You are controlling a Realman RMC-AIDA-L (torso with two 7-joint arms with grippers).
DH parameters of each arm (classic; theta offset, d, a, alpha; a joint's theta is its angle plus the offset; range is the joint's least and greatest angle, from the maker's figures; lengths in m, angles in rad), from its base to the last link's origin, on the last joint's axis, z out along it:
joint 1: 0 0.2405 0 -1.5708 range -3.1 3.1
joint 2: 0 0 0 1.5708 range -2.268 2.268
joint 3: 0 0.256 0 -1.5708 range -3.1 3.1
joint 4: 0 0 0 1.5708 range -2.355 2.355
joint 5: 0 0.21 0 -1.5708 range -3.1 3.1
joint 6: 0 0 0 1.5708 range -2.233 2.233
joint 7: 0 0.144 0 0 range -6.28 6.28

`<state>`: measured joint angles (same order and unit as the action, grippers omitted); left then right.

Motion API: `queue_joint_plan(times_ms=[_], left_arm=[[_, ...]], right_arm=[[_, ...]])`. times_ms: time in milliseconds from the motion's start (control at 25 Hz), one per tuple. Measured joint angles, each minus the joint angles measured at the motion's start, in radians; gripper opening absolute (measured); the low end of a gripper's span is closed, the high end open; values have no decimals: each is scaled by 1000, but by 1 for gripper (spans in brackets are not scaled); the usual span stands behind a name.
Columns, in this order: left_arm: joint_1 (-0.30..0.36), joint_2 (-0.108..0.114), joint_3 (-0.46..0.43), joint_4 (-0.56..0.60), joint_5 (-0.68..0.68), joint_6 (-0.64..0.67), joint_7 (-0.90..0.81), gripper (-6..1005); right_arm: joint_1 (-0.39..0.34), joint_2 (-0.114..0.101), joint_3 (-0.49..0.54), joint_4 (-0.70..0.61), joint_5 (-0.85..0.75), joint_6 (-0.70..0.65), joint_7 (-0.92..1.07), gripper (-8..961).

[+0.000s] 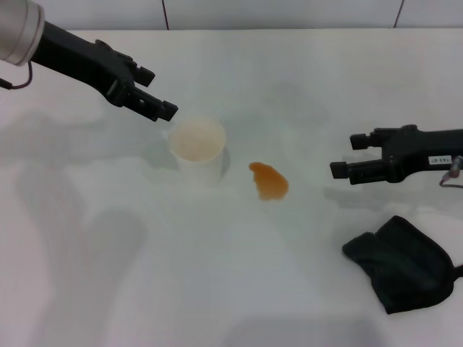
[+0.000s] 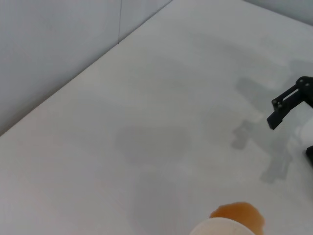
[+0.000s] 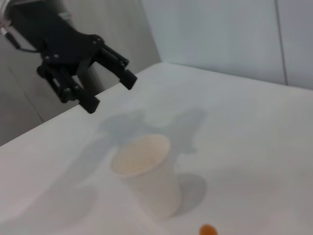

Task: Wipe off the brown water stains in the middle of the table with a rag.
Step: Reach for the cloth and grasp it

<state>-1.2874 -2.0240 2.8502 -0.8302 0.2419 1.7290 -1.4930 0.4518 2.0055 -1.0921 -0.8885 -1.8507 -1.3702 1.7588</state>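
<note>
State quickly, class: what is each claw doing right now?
Left claw: open, empty, above the white cup.
Right claw: open, empty, beyond the rag.

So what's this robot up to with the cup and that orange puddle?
It is set to wipe a small orange-brown liquid blotch off the plain white tabletop, but nothing is being handled yet. The crumpled black cloth rag lies untouched near the table's front right. The right gripper hangs open above the table just behind the rag, to the right of the stain. The left gripper hovers open beside the rim of a white paper cup standing upright just left of the blotch.
</note>
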Motion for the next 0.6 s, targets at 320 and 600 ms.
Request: queue_joint_plan(times_ms=[320, 600], left_arm=[[-3, -9, 0, 1, 4, -29, 8, 887], [-12, -9, 0, -1, 9, -37, 8, 887]], right_arm=[[-34, -58, 2, -79, -15, -185, 172, 869], [-21, -79, 2, -235, -167, -343, 376, 870]])
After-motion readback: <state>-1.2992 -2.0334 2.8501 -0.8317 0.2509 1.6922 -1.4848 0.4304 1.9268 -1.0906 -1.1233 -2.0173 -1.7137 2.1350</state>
